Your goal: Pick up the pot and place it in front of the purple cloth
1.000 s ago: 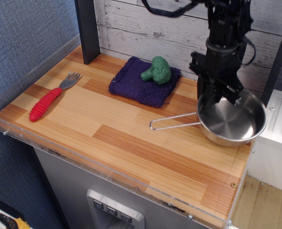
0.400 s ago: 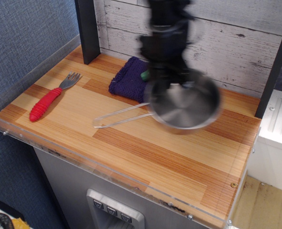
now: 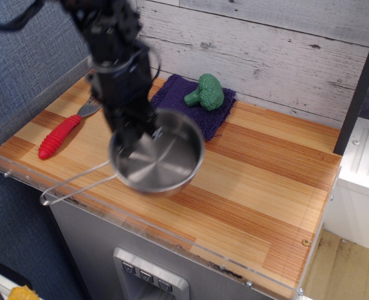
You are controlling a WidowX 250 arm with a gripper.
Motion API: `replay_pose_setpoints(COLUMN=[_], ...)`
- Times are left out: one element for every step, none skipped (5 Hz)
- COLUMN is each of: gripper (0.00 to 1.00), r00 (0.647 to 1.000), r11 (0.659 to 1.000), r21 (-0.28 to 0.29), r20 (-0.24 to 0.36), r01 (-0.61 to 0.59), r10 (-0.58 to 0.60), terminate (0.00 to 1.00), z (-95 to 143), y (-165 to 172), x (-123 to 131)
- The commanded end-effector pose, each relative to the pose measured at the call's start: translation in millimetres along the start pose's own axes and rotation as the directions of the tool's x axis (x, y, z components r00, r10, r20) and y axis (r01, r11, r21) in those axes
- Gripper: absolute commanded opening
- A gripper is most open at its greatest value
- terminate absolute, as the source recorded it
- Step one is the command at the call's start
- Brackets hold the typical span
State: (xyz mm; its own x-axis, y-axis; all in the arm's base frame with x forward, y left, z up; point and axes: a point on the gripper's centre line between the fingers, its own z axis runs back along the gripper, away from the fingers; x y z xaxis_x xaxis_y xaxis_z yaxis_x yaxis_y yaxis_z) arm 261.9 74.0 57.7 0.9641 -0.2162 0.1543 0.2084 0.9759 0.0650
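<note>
The pot [image 3: 162, 162] is a shallow shiny steel pan with a long wire loop handle [image 3: 72, 187] that reaches left past the table's front edge. My gripper [image 3: 134, 134] is shut on the pot's left rim and holds it over the left middle of the table. The purple cloth [image 3: 181, 103] lies at the back, just behind the pot, with a green broccoli toy [image 3: 205, 91] on it. The arm hides the cloth's left part.
A red-handled fork [image 3: 65, 128] lies at the left of the wooden table [image 3: 265, 181]. A clear plastic lip [image 3: 172, 234] runs along the front and right edges. A dark post [image 3: 358, 87] stands at the right, a plank wall behind.
My gripper has carried the pot from the table's right side leftward and forward, past the cloth, to the left middle. The handle now juts over the front edge.
</note>
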Motion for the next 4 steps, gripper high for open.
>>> replay_pose_setpoints(gripper=[0.00, 0.00, 0.00, 0.00], r00=[0.996, 0.995, 0.993, 0.993], r11=[0.996, 0.995, 0.993, 0.994], r21=[0.033, 0.027, 0.036, 0.021], r20=[0.009, 0.003, -0.020, -0.056], r01=[-0.084, -0.099, -0.115, -0.107], r10=[0.083, 0.099, 0.116, 0.108], terminate=[0.00, 0.00, 0.00, 0.00], z=[-5, -10, -19, -34], y=[18, 29, 44, 53], x=[-8, -2, 7, 13])
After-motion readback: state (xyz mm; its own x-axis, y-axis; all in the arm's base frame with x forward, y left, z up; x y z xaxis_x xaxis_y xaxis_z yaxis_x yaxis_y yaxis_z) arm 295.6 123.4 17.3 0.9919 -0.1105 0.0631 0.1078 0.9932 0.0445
